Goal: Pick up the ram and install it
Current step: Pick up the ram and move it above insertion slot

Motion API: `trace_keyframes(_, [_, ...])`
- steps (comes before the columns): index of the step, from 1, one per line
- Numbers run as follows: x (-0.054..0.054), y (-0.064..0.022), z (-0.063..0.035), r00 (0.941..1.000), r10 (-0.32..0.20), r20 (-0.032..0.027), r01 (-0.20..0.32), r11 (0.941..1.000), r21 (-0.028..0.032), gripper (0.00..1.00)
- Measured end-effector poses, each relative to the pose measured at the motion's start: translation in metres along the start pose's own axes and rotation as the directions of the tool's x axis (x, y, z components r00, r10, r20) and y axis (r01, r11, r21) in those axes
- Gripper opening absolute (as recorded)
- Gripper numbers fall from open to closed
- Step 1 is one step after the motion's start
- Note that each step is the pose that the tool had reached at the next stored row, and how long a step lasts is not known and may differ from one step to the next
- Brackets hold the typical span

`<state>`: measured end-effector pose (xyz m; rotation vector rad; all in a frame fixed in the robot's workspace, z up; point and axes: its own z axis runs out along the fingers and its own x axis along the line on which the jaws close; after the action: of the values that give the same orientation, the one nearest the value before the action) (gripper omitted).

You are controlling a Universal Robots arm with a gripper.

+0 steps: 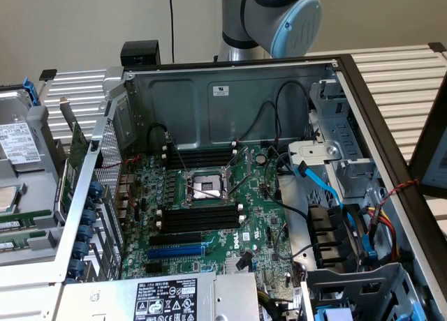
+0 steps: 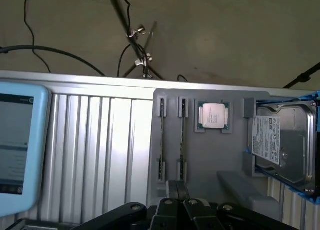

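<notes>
Pick not done: ram point(image 2: 182, 137) sits in tray point(image 2: 215, 157), slots point(image 1: 199, 218) look empty, my end effector point(image 2: 177, 192) hovers at its end, grip state can't tell.

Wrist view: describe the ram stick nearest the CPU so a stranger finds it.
Find the grey tray on the slatted table. It holds a hard drive, a CPU and two thin sticks standing on edge. The ram stick meant is the one next to the CPU; the other stick sits farther from it.
</notes>
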<state>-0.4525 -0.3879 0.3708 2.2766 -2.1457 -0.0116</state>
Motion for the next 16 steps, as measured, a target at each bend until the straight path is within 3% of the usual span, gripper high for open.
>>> trace_keyframes(7, [-0.0064,-0.0002,0.0027,0.9999,-0.016,-0.0004,0.016,0.9999,0.0025,0.11])
trace_keyframes(15, [-0.0066,0.0012,0.0089,0.9998,-0.019,-0.0005,0.019,0.9998,0.0027,0.11])
trace_keyframes(16, [-0.0066,0.0012,0.0098,0.9998,-0.02,-0.0005,0.02,0.9998,0.0027,0.17])
